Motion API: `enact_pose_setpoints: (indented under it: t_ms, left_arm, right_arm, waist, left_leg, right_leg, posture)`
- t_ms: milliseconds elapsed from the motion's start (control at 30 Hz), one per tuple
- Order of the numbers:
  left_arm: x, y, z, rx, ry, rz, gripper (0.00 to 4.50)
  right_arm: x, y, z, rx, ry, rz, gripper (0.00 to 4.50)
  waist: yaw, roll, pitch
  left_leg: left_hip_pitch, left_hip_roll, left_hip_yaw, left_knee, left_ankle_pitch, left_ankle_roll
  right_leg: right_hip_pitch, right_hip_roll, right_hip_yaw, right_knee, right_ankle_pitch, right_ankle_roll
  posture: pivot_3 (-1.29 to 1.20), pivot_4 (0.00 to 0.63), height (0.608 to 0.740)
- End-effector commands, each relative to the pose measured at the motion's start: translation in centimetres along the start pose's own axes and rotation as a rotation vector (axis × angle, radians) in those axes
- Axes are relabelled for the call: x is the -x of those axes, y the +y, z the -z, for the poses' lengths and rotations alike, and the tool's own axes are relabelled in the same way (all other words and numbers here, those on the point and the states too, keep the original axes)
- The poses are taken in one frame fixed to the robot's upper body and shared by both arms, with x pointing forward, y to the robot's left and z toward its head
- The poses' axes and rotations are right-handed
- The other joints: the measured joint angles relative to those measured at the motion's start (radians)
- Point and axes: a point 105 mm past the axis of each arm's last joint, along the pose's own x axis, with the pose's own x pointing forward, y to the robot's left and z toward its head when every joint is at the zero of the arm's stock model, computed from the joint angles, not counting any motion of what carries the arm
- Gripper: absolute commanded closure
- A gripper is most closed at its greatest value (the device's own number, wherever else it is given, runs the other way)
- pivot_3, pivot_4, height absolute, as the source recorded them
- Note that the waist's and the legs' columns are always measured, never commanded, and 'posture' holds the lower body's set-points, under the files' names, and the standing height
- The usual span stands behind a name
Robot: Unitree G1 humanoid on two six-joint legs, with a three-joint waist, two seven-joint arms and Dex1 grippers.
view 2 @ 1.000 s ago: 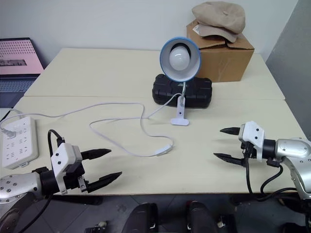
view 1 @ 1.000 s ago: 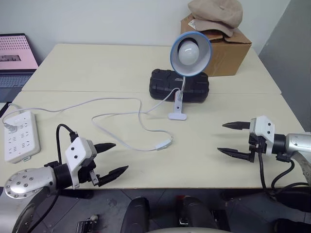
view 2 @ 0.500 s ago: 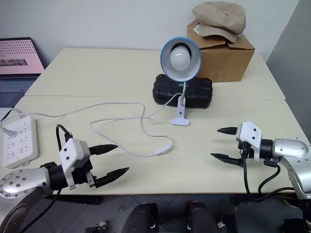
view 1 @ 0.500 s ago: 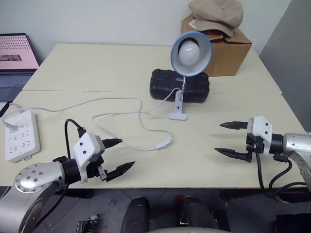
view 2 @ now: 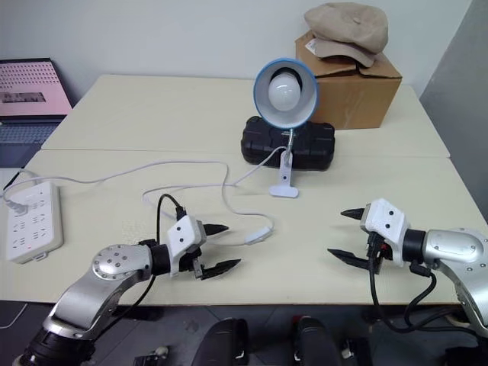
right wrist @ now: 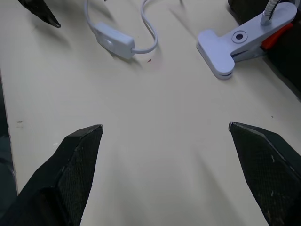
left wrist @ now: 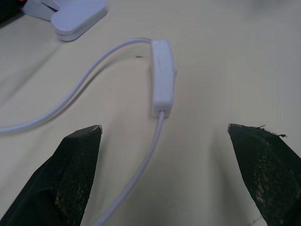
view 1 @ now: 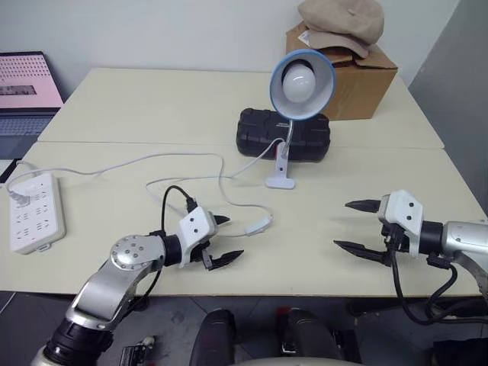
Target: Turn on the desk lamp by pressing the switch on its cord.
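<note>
I have the left gripper (view 1: 227,239) low over the table (view 1: 137,99), its two black fingers spread wide and holding nothing, tips aimed at the switch (view 1: 260,226) just ahead of them. In the left wrist view the switch (left wrist: 161,76) lies flat between the lines of the two fingers, ahead of them and untouched. The cord (view 1: 183,179) runs from it in loose loops, one way to the lamp (view 1: 300,84), the other toward the power strip (view 1: 33,212) at the table's left edge. The lamp stands on its white clip base (view 1: 280,178) in front of a black case (view 1: 283,134), shade facing me, bulb unlit. My right gripper (view 1: 354,226) hovers over the right side of the table, fingers also wide apart and empty, well apart from the switch. Behind the lamp sits a cardboard box (view 1: 358,80) with a cap (view 1: 340,21) on top.
</note>
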Motion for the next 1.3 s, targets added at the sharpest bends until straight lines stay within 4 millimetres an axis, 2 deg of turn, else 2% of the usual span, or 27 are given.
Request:
enact_pose_setpoints:
  t_ms: [33, 133, 367, 400, 433, 533, 633, 867, 1033, 1167, 1300]
  left_arm:
    - [-1.6, 0.5, -0.6, -0.060, -0.037, 0.026, 0.03]
    - [-2.7, 0.7, -0.8, -0.065, -0.058, 0.041, 0.03]
    - [-3.9, 0.2, 0.2, -0.094, -0.034, 0.091, 0.03]
    - [-3.9, 0.1, 0.2, -0.097, -0.034, 0.096, 0.40]
    - [-4.0, 0.1, 0.3, -0.098, -0.035, 0.099, 0.41]
    - [-4.1, 0.2, 0.5, -0.104, -0.034, 0.101, 1.08]
    - [-4.3, 0.3, 0.7, -0.105, -0.034, 0.102, 1.57]
    - [-4.7, 0.3, 0.7, -0.108, -0.047, 0.106, 3.07]
    - [-4.3, 0.4, 0.5, -0.113, -0.052, 0.110, 4.08]
    - [-3.5, 0.9, -0.3, -0.135, -0.058, 0.104, 4.09]
    - [-2.5, 1.4, -1.0, -0.150, -0.060, 0.100, 4.09]
  right_arm:
    - [0.3, 0.8, -1.3, 0.018, -0.016, 0.011, 0.00]
    - [0.5, 1.4, -1.4, 0.004, -0.011, 0.018, 0.00]
    - [0.6, 1.8, -1.7, -0.005, -0.005, 0.024, 0.00]
    - [0.6, 1.8, -1.7, -0.005, -0.005, 0.024, 0.00]
    - [0.6, 1.8, -1.8, -0.005, -0.005, 0.024, 0.00]
    - [0.7, 1.7, -1.9, 0.000, -0.004, 0.024, 0.00]
    - [0.6, 1.8, -1.9, 0.004, -0.004, 0.020, 0.00]
    - [0.4, 1.6, -2.3, 0.018, -0.013, 0.013, 0.00]
    - [-0.2, 1.4, -3.3, 0.042, -0.046, -0.011, 0.00]
    - [-1.8, 2.2, -4.8, 0.097, -0.088, -0.135, 0.00]
    - [-4.8, 2.4, -6.6, 0.139, -0.121, -0.217, 0.00]
  waist:
    - [0.004, 0.000, 0.000]
    - [0.008, 0.000, 0.000]
    - [0.005, 0.000, 0.000]
    - [0.006, 0.000, 0.000]
    - [0.007, 0.000, 0.000]
    - [0.007, 0.000, 0.000]
    - [0.008, 0.000, 0.000]
    - [0.007, 0.000, 0.000]
    - [0.006, 0.000, 0.000]
    - [-0.001, -0.001, 0.000]
    - [-0.012, -0.001, 0.000]
  left_leg:
    - [0.000, 0.000, 0.000, 0.001, 0.000, 0.000]
    - [0.000, 0.000, 0.000, 0.001, 0.000, 0.000]
    - [0.000, 0.000, 0.000, 0.001, 0.000, 0.000]
    - [0.000, 0.000, 0.000, 0.001, 0.000, 0.000]
    - [0.000, 0.000, -0.001, 0.001, 0.000, 0.000]
    - [0.000, 0.000, 0.000, 0.002, 0.000, 0.000]
    - [0.000, 0.000, -0.001, 0.002, 0.000, 0.000]
    - [0.000, -0.001, -0.001, 0.002, 0.000, 0.000]
    - [0.000, -0.001, -0.001, 0.002, 0.000, 0.000]
    - [0.000, 0.000, -0.001, 0.002, 0.000, 0.000]
    - [0.000, 0.000, -0.001, 0.002, 0.000, 0.000]
  right_leg:
    - [0.000, 0.000, -0.001, 0.000, 0.000, 0.000]
    - [0.000, 0.000, 0.000, 0.000, 0.000, 0.000]
    - [0.000, 0.000, 0.000, 0.000, 0.000, 0.001]
    - [0.000, 0.000, 0.000, 0.000, 0.000, 0.001]
    - [0.000, 0.000, 0.000, 0.000, 0.000, 0.001]
    - [0.001, 0.000, 0.000, 0.000, 0.001, 0.002]
    - [0.001, 0.000, 0.000, 0.000, 0.001, 0.002]
    - [0.001, 0.000, 0.000, 0.000, 0.002, 0.003]
    - [0.001, 0.000, 0.000, 0.000, 0.002, 0.003]
    - [0.001, 0.000, 0.000, 0.001, 0.002, 0.003]
    - [0.000, 0.001, 0.000, 0.001, 0.002, 0.003]
  posture:
    - [0.00, 0.150, 0.740]
    - [0.00, 0.150, 0.740]
    - [0.00, 0.150, 0.740]
    - [0.00, 0.150, 0.740]
    - [0.00, 0.150, 0.740]
    - [0.00, 0.150, 0.740]
    - [0.00, 0.150, 0.740]
    - [0.00, 0.150, 0.740]
    - [0.00, 0.150, 0.740]
    - [0.00, 0.150, 0.740]
    - [0.00, 0.150, 0.740]
